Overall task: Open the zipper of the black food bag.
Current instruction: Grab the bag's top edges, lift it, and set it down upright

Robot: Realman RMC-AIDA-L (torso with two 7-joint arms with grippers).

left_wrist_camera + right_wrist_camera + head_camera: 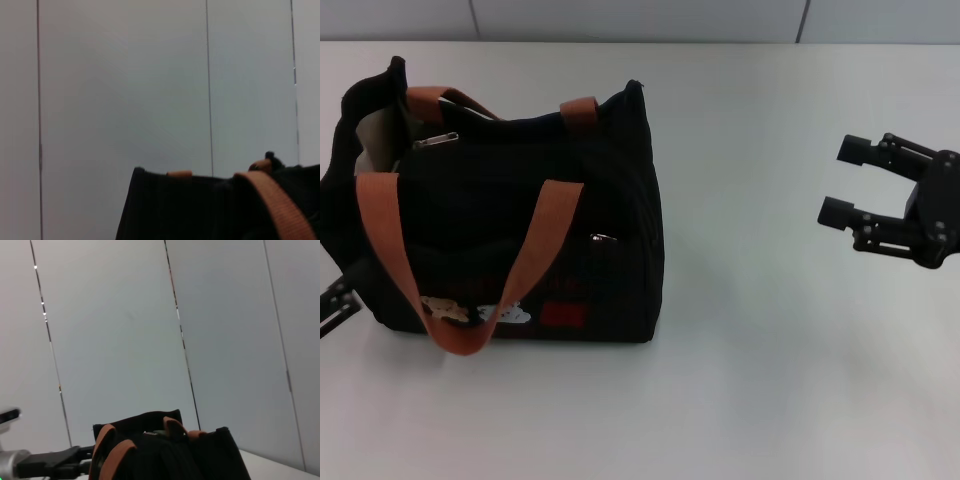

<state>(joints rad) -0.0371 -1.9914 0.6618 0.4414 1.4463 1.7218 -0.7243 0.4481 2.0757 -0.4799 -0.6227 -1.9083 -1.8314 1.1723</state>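
The black food bag [520, 230] stands on the left of the white table, with two orange-brown handles [390, 250]. The silver pull of its zipper [438, 140] lies on the bag's top, near the left end. There the top gapes and shows pale lining [375, 140]. A smaller silver pull [603, 238] sits on the front pocket. My left gripper [335, 300] pokes out low by the bag's left side, mostly hidden. My right gripper [832, 181] hovers open far to the bag's right, holding nothing. The bag [225, 210] fills the left wrist view's lower edge, and the bag [165, 450] also shows in the right wrist view.
White tabletop [770, 380] stretches to the right of and in front of the bag. A pale panelled wall [125, 340] stands behind the table. The left arm [45, 462] shows beside the bag in the right wrist view.
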